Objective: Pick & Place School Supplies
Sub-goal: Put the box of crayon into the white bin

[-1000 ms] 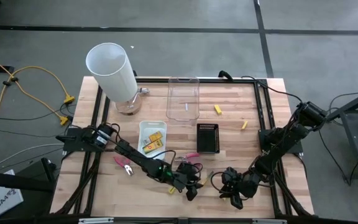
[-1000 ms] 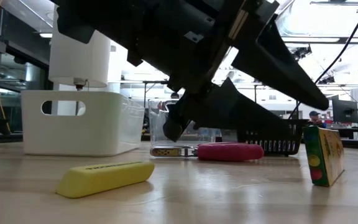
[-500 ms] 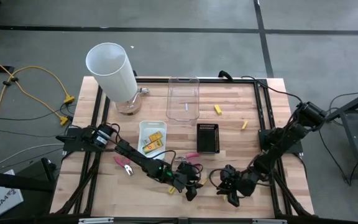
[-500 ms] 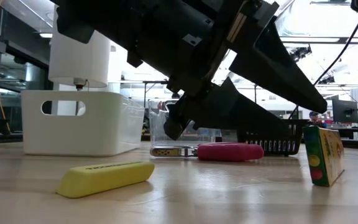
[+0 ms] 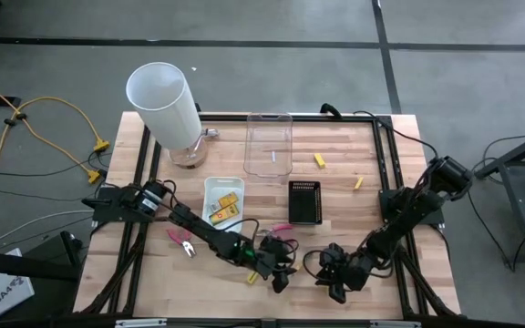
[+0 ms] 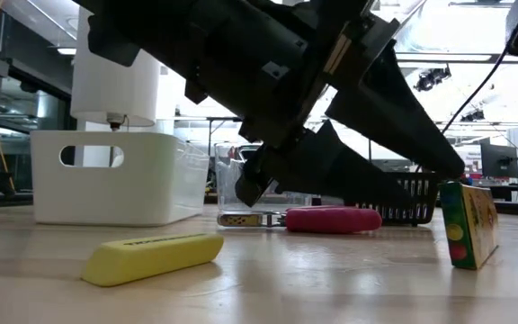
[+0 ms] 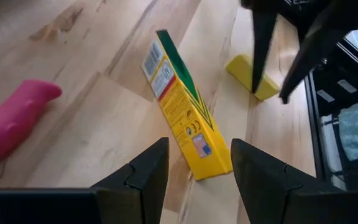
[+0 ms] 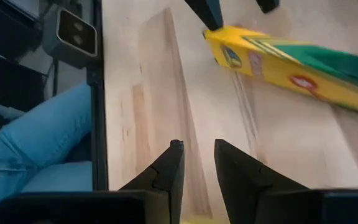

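A flat yellow pack (image 7: 182, 106) with a green stripe stands on its long edge on the table near the near edge; it also shows in the low view (image 6: 468, 225) and the right wrist view (image 8: 291, 62). My left gripper (image 5: 276, 271) is open and hovers over it, one finger on each side of the pack's near end (image 7: 197, 146), touching nothing. My right gripper (image 5: 335, 276) is open, its fingers (image 7: 269, 93) empty and near a short yellow stub (image 7: 244, 67). Another yellow stub (image 6: 151, 256) lies flat nearby. A pink-handled tool (image 6: 331, 219) lies behind.
A white tray (image 5: 224, 187) holds yellow packs. Beyond are a black tray (image 5: 305, 202), a clear tray (image 5: 269, 144) and a tall white cylinder (image 5: 164, 100). A second pink-handled tool (image 5: 182, 241) lies left. Two yellow stubs (image 5: 320, 161) (image 5: 358, 182) lie farther right. A person's leg (image 8: 48, 130) is beside the table.
My right gripper has moved a little toward the table's left, closer to my left gripper and the standing pack. The pack and the stubs have stayed where they were.
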